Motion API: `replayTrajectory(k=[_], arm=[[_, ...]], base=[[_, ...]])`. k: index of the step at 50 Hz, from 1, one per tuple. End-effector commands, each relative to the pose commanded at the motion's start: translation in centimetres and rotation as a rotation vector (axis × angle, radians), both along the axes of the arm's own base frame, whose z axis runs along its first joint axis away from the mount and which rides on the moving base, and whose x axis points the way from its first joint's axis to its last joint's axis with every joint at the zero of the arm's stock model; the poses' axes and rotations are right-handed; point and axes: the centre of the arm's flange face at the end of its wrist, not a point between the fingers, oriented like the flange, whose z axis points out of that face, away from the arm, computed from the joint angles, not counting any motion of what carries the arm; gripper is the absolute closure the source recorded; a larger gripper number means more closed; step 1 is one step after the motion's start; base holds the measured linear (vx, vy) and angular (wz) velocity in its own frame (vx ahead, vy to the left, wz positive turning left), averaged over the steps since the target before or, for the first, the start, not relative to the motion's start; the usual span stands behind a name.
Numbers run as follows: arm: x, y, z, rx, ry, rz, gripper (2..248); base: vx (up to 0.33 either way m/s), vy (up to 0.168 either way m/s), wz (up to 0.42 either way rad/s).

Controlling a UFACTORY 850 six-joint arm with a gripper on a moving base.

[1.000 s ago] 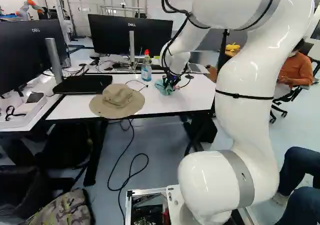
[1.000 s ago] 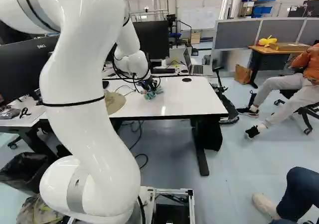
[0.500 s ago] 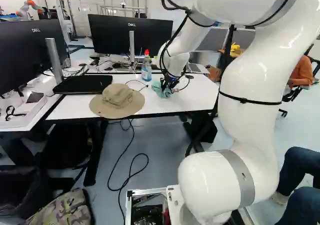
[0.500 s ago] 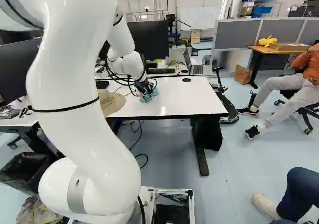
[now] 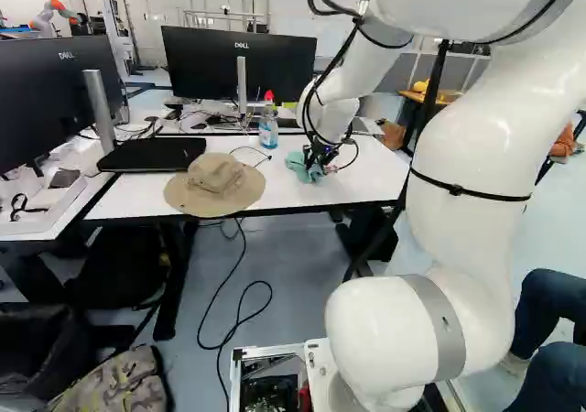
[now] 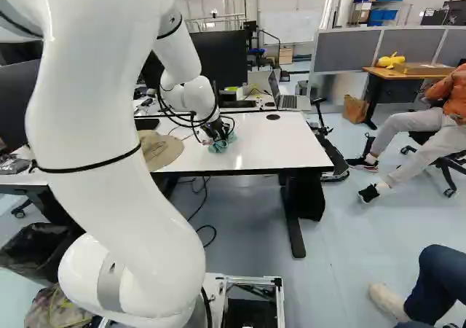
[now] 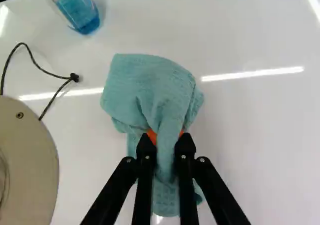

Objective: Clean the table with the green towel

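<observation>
The black gripper is low over the white table, right of the hat in the left base view. In the wrist view the gripper is shut on a bunched fold of the green towel, one finger on each side. Some orange of the pads shows beside the fold. The towel lies crumpled against the tabletop, spreading out ahead of the fingers and under them. The towel also shows below the gripper in the right base view.
A tan hat with a cord lies on the table. A spray bottle of blue liquid stands behind, near a monitor. A black laptop-like slab lies left of it. Another robot stands far back.
In the left base view, the gripper and the towel held in it shifted slightly left, then back right and a little nearer. The upper arm has swung right there. The base has stayed put.
</observation>
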Motion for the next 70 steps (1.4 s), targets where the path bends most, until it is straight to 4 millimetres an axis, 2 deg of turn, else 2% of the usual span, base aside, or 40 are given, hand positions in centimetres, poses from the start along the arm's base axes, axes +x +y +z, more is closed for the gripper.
replayTrajectory(k=[17, 25, 31, 47, 59, 70], arm=[[0.6, -3.0, 0.0, 0.0, -0.003, -0.058, 199], [1.6, -4.1, -0.1, -0.001, -0.008, -0.077, 199], [2.6, -4.2, -0.1, -0.001, -0.013, -0.077, 199], [4.2, -2.3, -0.1, -0.001, -0.019, -0.039, 199], [4.0, -0.2, -0.1, -0.001, -0.018, -0.001, 199], [3.0, 1.5, -0.1, 0.0, -0.013, 0.03, 199]], base=[[0.0, 0.0, 0.0], [0.0, 0.0, 0.0], [0.0, 0.0, 0.0], [0.0, 0.0, 0.0], [0.0, 0.0, 0.0], [0.0, 0.0, 0.0]])
